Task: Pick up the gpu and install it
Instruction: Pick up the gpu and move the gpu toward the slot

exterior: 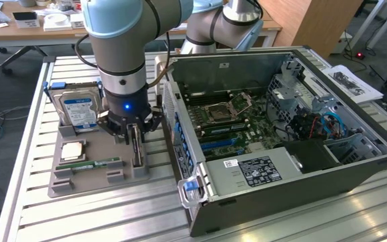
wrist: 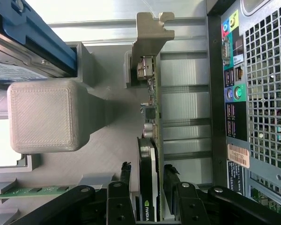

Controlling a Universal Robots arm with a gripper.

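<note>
Standing on its long edge in a slot of the grey tray point(exterior: 79, 184), the gpu point(exterior: 138, 154) is upright and not lifted. Its silver bracket point(wrist: 150, 33) is at one end, and the black cooler point(wrist: 146, 187) covers one face. The jaws are lowered over the card, one on each side. They are apart and not clamped, and the fingers point(wrist: 171, 178) stand just beside the card's faces. The arm point(exterior: 119, 45) comes straight down to them. On the same tray lie a memory stick point(exterior: 96, 164) and a processor point(exterior: 72, 150), and a hard drive point(exterior: 78, 108) stands at the far end. The tray rests on the slatted counter point(exterior: 79, 217). Just beside it, at the exterior view's right, the open case point(exterior: 301, 171) shows its board point(exterior: 234, 121).
</note>
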